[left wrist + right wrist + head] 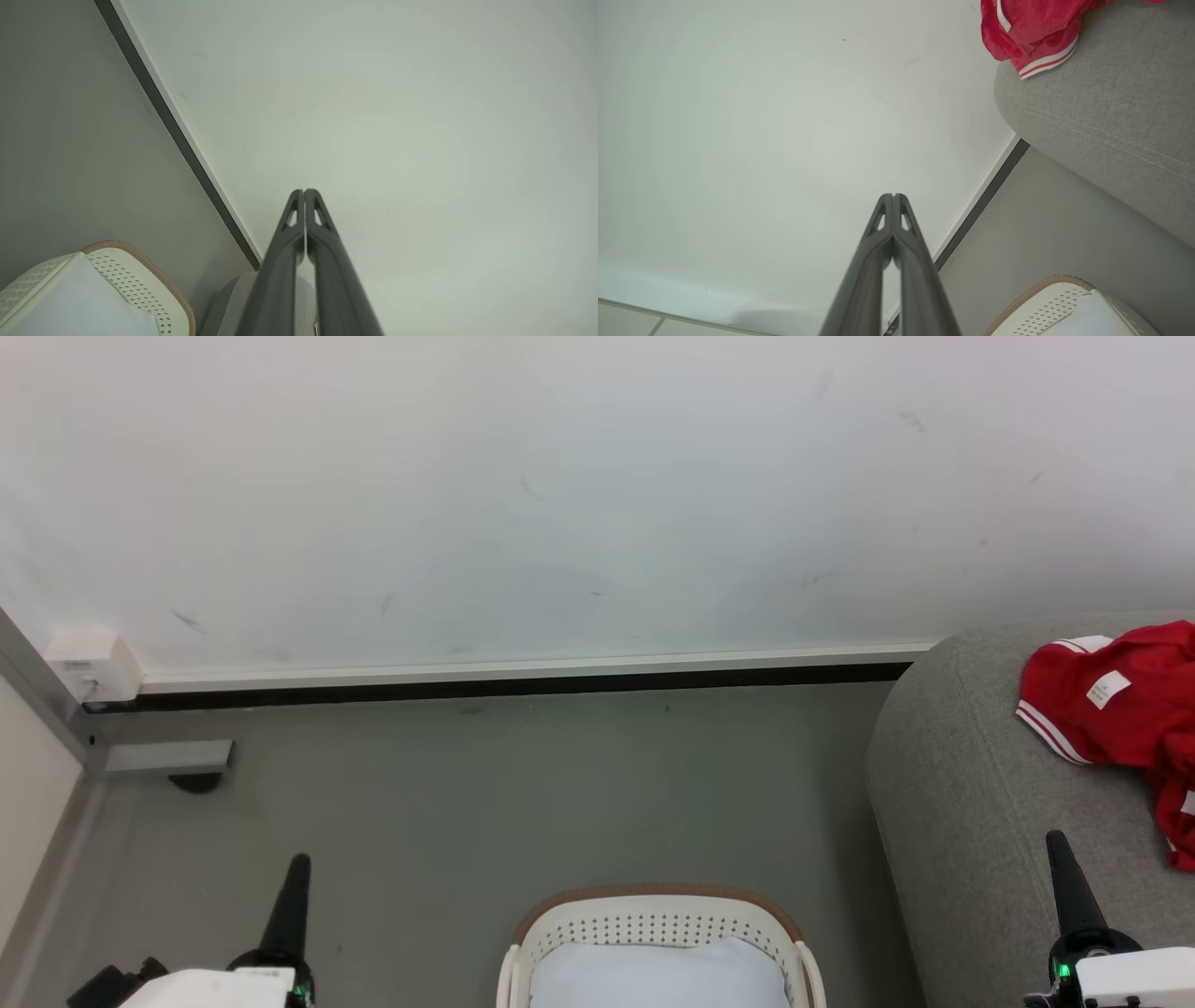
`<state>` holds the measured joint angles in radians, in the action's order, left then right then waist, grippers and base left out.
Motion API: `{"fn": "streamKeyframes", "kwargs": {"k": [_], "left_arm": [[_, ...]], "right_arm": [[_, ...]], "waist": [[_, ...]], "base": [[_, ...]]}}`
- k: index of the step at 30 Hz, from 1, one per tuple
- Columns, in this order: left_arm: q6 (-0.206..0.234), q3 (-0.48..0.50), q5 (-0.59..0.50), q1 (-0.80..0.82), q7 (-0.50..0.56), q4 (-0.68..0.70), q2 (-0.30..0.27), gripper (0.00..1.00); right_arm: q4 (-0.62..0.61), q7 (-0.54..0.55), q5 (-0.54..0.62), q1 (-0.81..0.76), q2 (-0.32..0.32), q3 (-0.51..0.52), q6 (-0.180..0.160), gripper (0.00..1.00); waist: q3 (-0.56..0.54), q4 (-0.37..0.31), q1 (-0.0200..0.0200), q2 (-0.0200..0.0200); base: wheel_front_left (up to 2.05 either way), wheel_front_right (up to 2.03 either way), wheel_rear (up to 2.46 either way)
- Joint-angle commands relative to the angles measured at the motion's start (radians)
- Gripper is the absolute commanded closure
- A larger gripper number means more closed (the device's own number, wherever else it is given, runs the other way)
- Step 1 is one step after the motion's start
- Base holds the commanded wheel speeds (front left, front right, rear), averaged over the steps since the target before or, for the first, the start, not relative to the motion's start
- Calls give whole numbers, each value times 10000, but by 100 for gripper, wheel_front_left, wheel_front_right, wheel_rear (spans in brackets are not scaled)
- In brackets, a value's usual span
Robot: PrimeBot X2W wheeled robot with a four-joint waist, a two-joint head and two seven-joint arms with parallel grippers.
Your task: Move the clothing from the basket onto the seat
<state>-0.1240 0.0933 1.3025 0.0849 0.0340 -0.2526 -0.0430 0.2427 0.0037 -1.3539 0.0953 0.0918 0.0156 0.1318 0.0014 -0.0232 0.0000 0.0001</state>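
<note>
Red fabric garment (1116, 709) with white-striped trim and a white label lies crumpled on top of the large light grey upholstered sofa (971, 821), to the right of and beyond the oval cream-white perforated plastic basket (658, 924) with its brown rim. I see the garment well apart from the basket and fully on the sofa, one striped edge near the sofa's rounded corner. The basket stands on the grey floor (523, 784), just left of the sofa, cut off by the head view's bottom edge; its pale bottom shows inside. My left gripper (298, 866) sits left of the basket, its long dark fingers pressed together, clenched with nothing between them, pointing toward the white wall (560, 495). My right gripper (1059, 845) sits right of the basket, seen against the sofa's grey fabric, also clenched and grasping nothing, nearer than the garment and not touching it. Both wrist views show the fingertips meeting. A dark baseboard strip (504, 686) runs along the wall beyond the basket. A small white box (93, 665) sits on the wall far left of the basket.
</note>
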Motion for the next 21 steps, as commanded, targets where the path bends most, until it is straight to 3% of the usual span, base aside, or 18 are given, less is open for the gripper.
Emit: {"fn": "streamKeyframes", "kwargs": {"k": [1, 21], "left_arm": [[-51, 62, 286, 177, 48, 66, -89, 100], [-72, 165, 1817, 285, 474, 40, -103, 100]], "right_arm": [[-24, 63, -218, 162, 6, 87, -13, 100], [32, 476, -1686, 207, -76, 391, -17, 100]], "waist": [[0, 8, 0, -1], [-6, 118, 0, -1]], "base": [[0, 0, 0], [0, 0, 0]]}}
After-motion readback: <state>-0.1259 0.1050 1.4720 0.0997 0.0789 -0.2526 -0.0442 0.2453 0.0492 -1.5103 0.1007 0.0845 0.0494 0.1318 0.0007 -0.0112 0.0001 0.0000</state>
